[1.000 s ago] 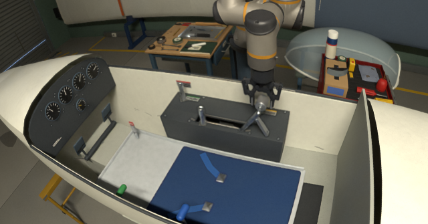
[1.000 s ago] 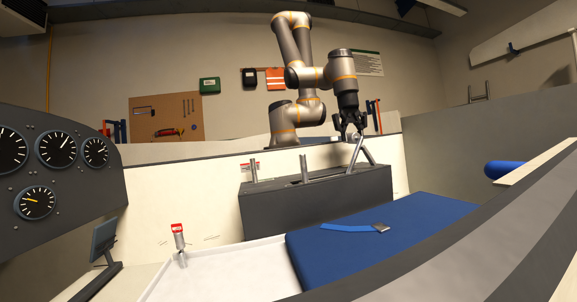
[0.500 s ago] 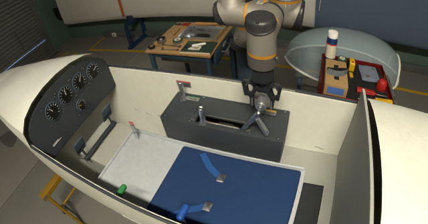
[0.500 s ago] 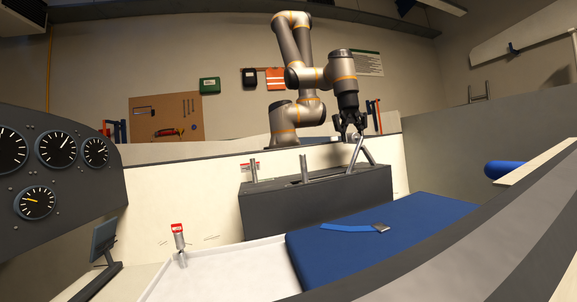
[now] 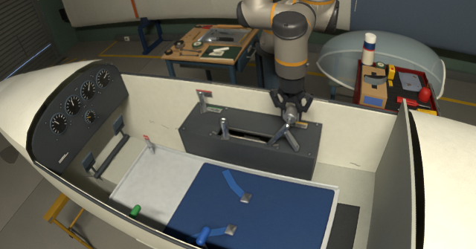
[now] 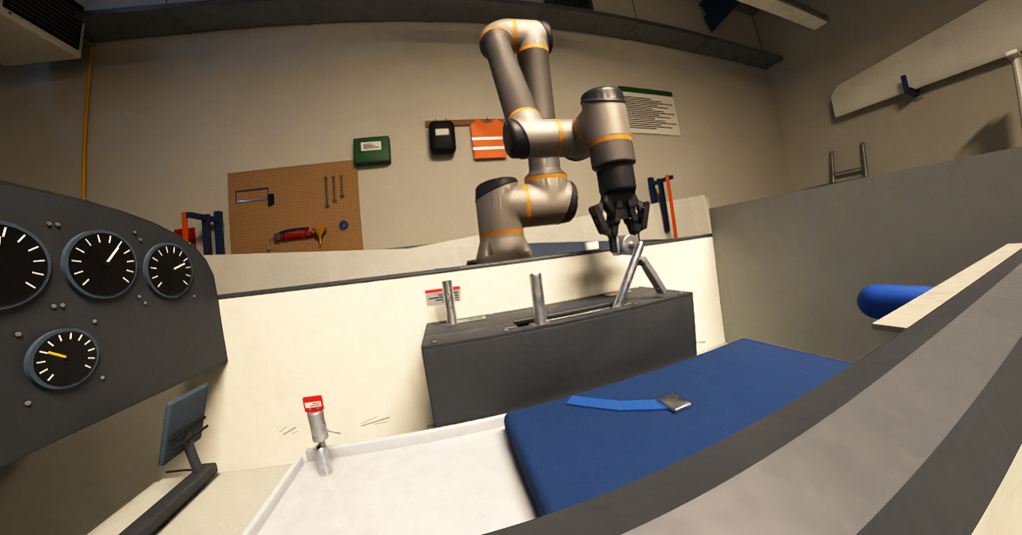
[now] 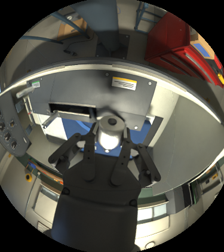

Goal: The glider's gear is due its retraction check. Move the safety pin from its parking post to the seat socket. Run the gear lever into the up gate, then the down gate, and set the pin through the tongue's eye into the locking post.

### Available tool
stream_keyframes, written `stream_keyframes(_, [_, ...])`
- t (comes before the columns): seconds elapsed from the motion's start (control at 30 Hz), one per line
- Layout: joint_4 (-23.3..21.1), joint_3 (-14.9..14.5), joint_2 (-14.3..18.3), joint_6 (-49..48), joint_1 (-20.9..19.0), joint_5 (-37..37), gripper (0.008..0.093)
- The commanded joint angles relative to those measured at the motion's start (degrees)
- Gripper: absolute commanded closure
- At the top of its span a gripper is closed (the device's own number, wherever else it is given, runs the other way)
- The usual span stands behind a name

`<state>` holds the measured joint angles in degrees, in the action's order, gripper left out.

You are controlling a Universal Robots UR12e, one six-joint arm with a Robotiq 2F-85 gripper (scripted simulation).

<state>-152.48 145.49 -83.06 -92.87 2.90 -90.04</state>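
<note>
My gripper (image 5: 290,112) (image 6: 626,240) (image 7: 110,136) hangs over the right end of the dark gear console (image 5: 249,141), around the silver knob of the gear lever (image 5: 288,124) (image 6: 629,264) (image 7: 110,131). The lever leans up from the console's slot (image 5: 247,134) towards the right end, beside the yellow-striped label (image 5: 302,124). The safety pin with its red tag (image 5: 148,143) (image 6: 315,421) stands upright at the back left corner of the white seat pan. Two bare metal posts stand on the console, one at its left end (image 5: 202,104) and one by the slot (image 5: 223,127). My gripper is open around the lever's knob.
The cockpit's cream side wall (image 5: 334,130) rises just behind the console. The blue seat cushion (image 5: 256,208) with two belt straps lies in front of it. The instrument panel (image 5: 74,107) stands to the left, and a red tool cart (image 5: 394,89) stands outside the fuselage.
</note>
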Motion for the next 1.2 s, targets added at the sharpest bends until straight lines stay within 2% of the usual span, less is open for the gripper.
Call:
stream_keyframes(0.0, [-0.04, -0.03, 0.03, -0.03, 0.00, 0.04, 0.0619])
stream_keyframes(0.53, [-0.04, -0.03, 0.03, -0.03, 0.00, 0.04, 0.0934])
stream_keyframes(1.17, [-0.44, 0.46, -0.05, -0.04, 0.01, 0.04, 0.0934])
